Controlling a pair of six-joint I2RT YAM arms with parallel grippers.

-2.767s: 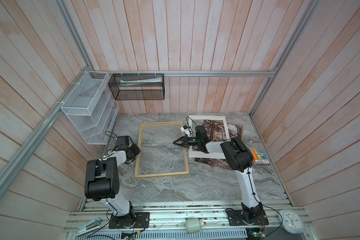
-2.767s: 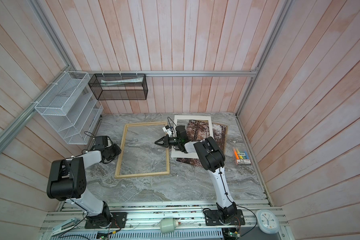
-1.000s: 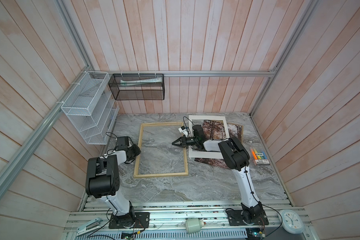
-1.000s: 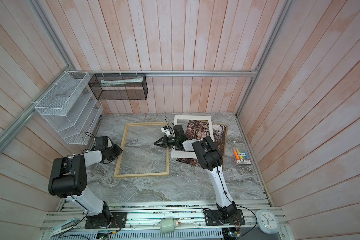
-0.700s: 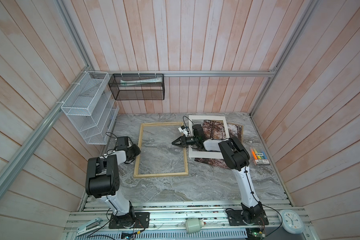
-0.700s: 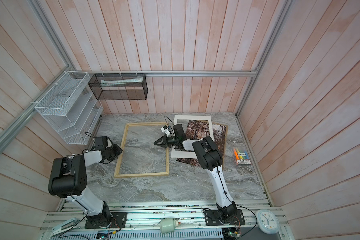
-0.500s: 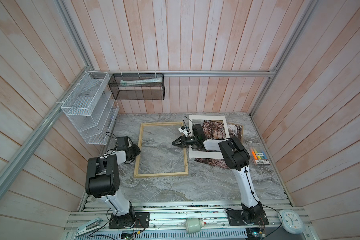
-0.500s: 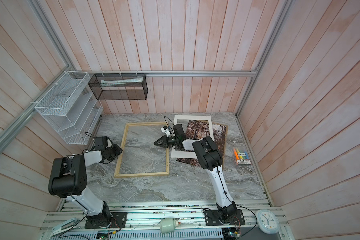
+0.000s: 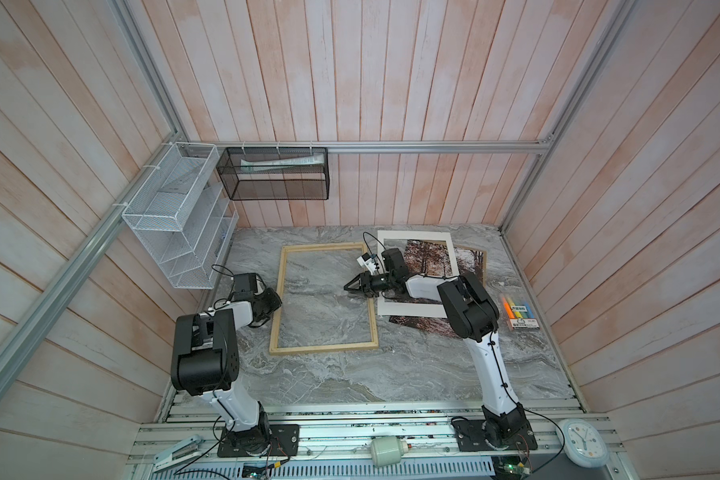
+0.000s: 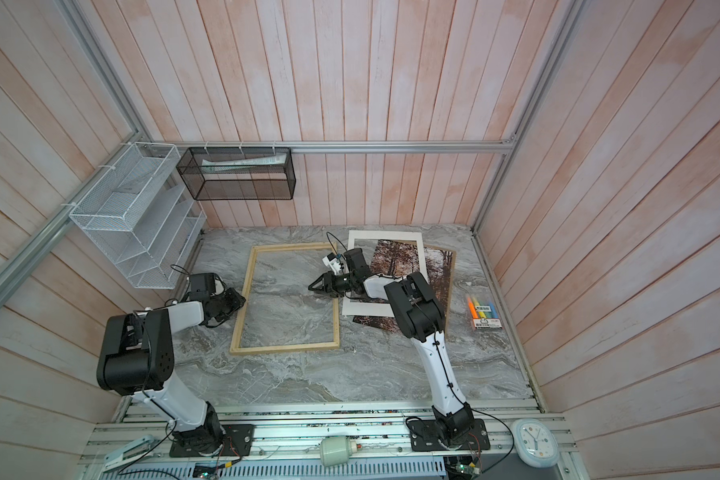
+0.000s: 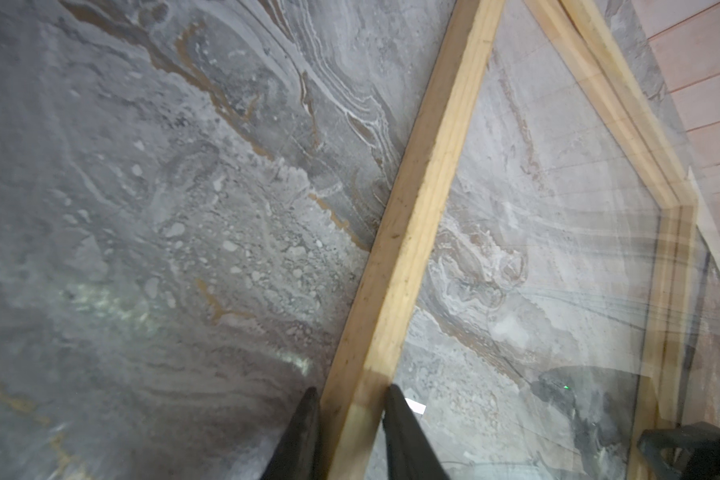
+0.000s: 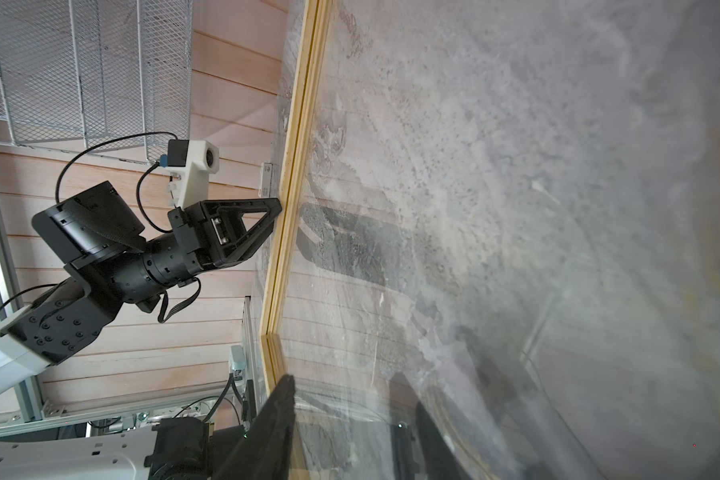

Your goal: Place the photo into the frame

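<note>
Wooden frame point(image 11: 412, 232) stays pinched by left end effector point(image 11: 350, 392); right end effector point(image 9: 348, 287) has spread open.

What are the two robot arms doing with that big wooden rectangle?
They are getting ready to put a picture in it. The rectangle is a picture frame lying flat on the table. The left gripper pinches the frame's left rail. The right gripper sits over the frame's right rail with its jaws apart, holding nothing. The photo of autumn trees lies to the right of the frame, under a white mat, so it is not in the frame yet.
</note>
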